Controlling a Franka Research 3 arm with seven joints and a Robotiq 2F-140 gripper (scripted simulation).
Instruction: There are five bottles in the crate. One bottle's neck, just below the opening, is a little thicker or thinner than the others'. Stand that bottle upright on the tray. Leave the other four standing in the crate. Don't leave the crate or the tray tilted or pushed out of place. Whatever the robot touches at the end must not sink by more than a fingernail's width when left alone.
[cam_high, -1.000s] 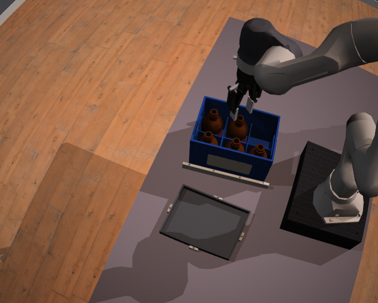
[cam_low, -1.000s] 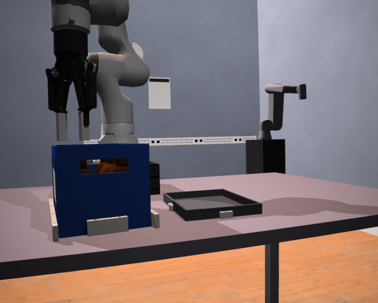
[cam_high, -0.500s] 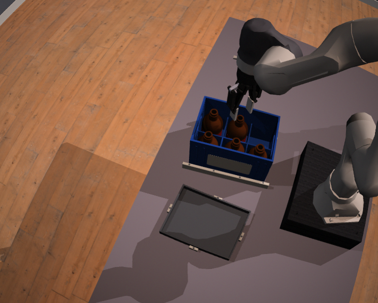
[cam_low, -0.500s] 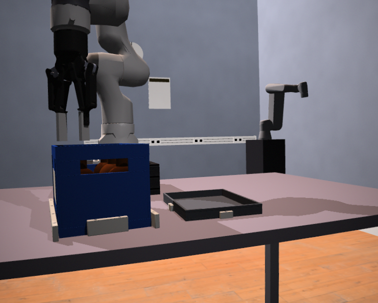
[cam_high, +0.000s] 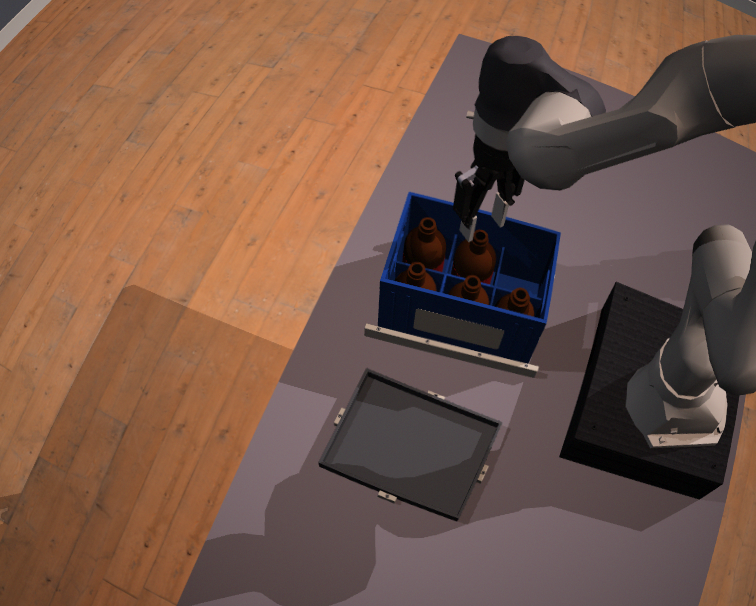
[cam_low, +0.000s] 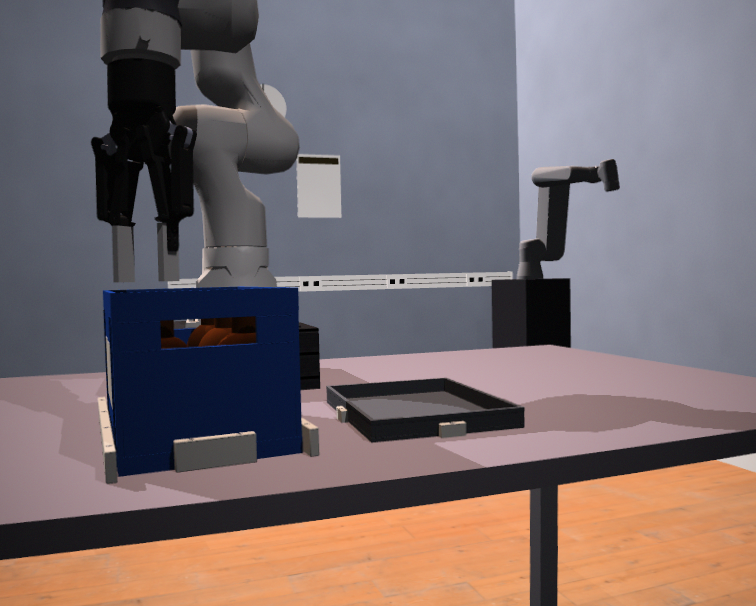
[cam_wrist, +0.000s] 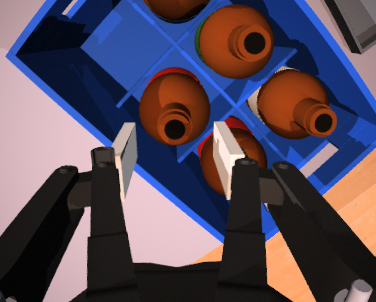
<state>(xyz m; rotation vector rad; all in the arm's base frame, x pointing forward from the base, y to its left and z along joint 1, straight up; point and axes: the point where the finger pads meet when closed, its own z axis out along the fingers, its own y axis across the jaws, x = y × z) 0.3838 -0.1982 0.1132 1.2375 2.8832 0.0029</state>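
Overhead, the end effector (cam_high: 484, 222) (cam_low: 145, 280) (cam_wrist: 174, 139) points down, partly open and ungripping, above the crate (cam_high: 463, 320) (cam_low: 205, 391) (cam_wrist: 65, 100).

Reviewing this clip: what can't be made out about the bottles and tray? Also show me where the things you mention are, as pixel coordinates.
- Odd neck: differences too small to judge in any view.
- Back-left bottle's (cam_high: 424, 249) (cam_wrist: 212, 172) neck: behind the claw's (cam_high: 484, 228) (cam_low: 145, 277) (cam_wrist: 174, 125) finger, wrist view.
- Front-right bottle's (cam_high: 517, 304) (cam_wrist: 177, 6) opening: cut off by the top edge, wrist view.
- Bottles' lower parts: behind the crate (cam_high: 394, 303) (cam_low: 208, 391) (cam_wrist: 84, 120) wall, exterior view.
- Most of the tray (cam_high: 410, 441) (cam_low: 410, 404) (cam_wrist: 357, 20): outside the wrist view.
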